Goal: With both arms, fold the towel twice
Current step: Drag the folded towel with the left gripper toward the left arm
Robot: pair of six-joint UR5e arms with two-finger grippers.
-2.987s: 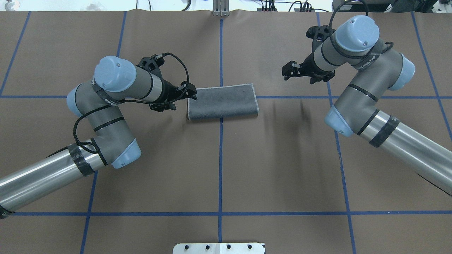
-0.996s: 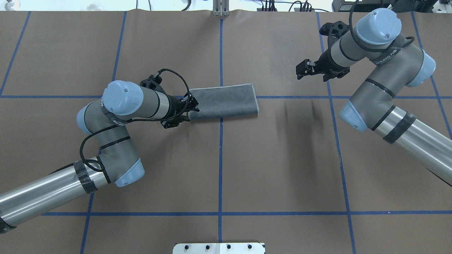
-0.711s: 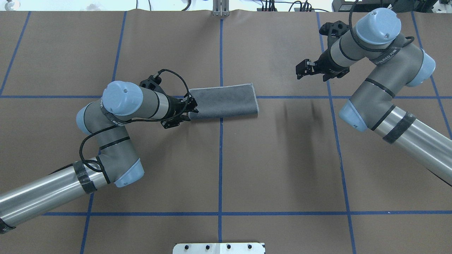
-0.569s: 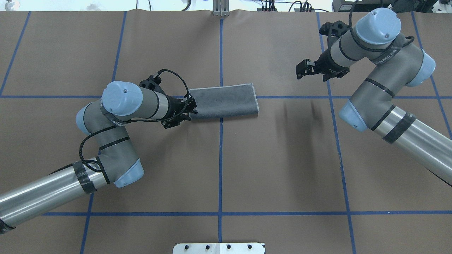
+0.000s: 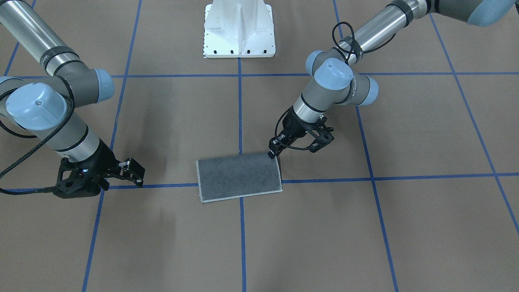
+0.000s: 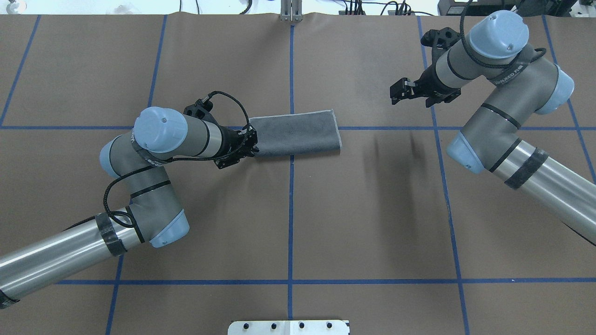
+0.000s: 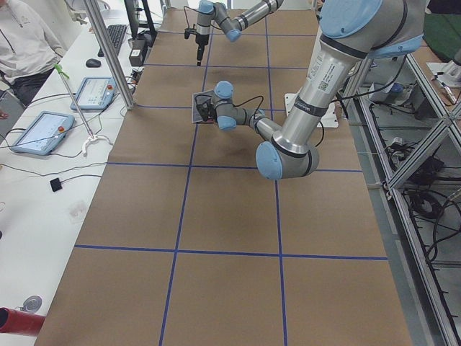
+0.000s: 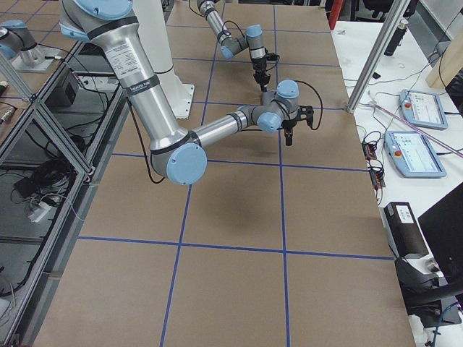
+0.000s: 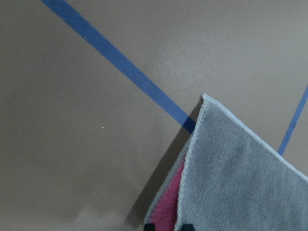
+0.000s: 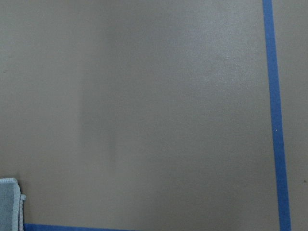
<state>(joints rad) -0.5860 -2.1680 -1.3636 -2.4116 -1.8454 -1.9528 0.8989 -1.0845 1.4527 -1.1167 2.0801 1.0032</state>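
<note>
The towel lies folded once, dark grey face out, on the table's far middle; it also shows in the front view. My left gripper is at the towel's near left corner and closing on it. In the left wrist view the towel's corner gapes a little and shows its pink inside face, with my fingertips at the edge. My right gripper is open and empty, held above the table well to the right of the towel. Its wrist view shows only a towel corner.
The white pedestal base stands at the robot's side of the table. Blue tape lines grid the brown table. A desk with tablets and a seated person lie beyond the far edge.
My left gripper moved from the towel's left edge to its near left corner and began closing on it. My right arm drew back to the right, then held still.
</note>
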